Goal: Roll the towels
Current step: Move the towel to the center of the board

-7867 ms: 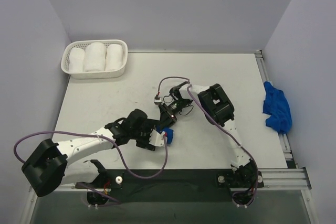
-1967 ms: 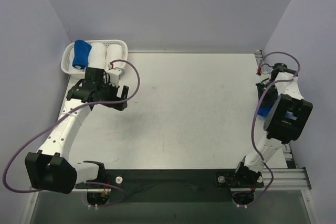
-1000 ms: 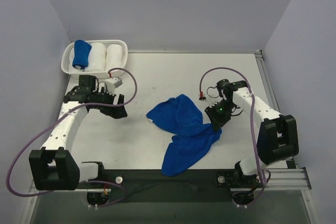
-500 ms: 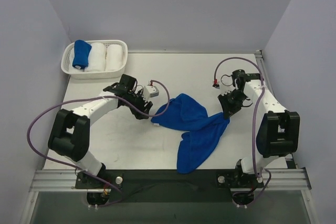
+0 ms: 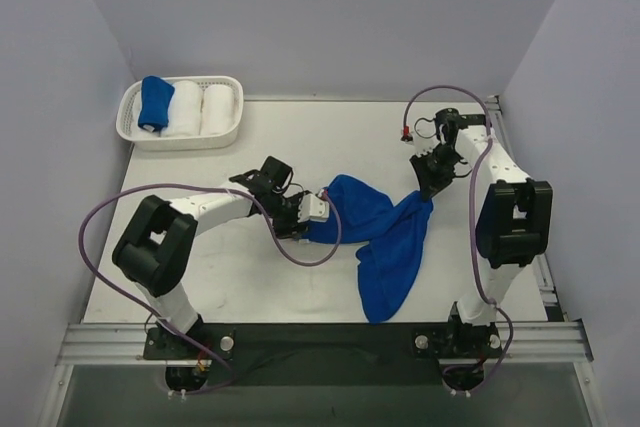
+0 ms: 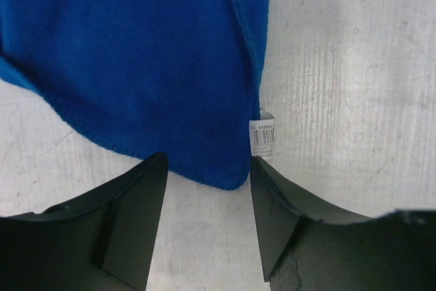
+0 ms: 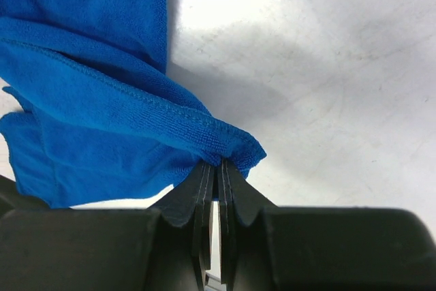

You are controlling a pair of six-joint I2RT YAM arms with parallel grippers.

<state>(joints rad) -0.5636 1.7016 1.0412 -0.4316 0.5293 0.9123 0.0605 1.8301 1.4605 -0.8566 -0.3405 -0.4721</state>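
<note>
top external view: one rolled blue towel [image 5: 152, 105] sits at the left end of the white basket [image 5: 180, 143] in the far left corner, beside two white rolls [image 5: 200, 107]. that one looks finished. a second, loose blue towel [image 5: 385, 237] lies crumpled across the middle of the table [image 5: 350, 137], bunched and folded over itself, with one lobe trailing toward the near edge. it is not flat and no part of it is rolled.

the right gripper [image 5: 428, 179] is at the towel's far right corner. in the right wrist view its jaws are pinched tight on the hemmed edge, and the cloth fans out from that pinch. the left gripper [image 5: 305, 219] is at the towel's left corner. the left wrist view shows its fingers [image 6: 136, 195] standing apart on either side of that corner, just beside the small white label [image 6: 262, 135]. the cloth lies on the table between them, and they have not closed on it.

as a judgement, the task is partly done: one towel rolled and stowed, this one only at the spreading stage. what remains is for the left jaws to take their corner, for both arms to pull the cloth flat, then fold or narrow it, roll it up and set it in the basket. whether more towels wait elsewhere cannot be told from these views.
</note>
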